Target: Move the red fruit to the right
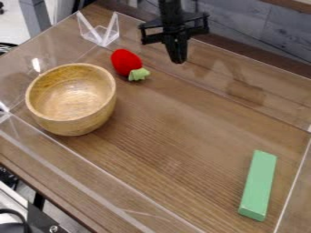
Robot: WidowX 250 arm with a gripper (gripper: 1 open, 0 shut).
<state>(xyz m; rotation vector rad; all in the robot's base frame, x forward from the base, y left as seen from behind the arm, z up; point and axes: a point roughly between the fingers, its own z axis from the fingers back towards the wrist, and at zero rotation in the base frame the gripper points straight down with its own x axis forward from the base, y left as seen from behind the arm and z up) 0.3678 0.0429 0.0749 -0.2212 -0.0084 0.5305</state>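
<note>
The red fruit (126, 62), a small matte strawberry with a green leafy cap, lies on the wooden tabletop at the back, just right of the bowl's far side. My gripper (179, 56) hangs pointing down to the right of the fruit, a short gap away and not touching it. Its black fingers are pressed together with nothing between them.
A wooden bowl (71, 97) stands at the left. A long flat green block (257, 185) lies near the front right corner. Clear acrylic walls (97, 29) ring the tabletop.
</note>
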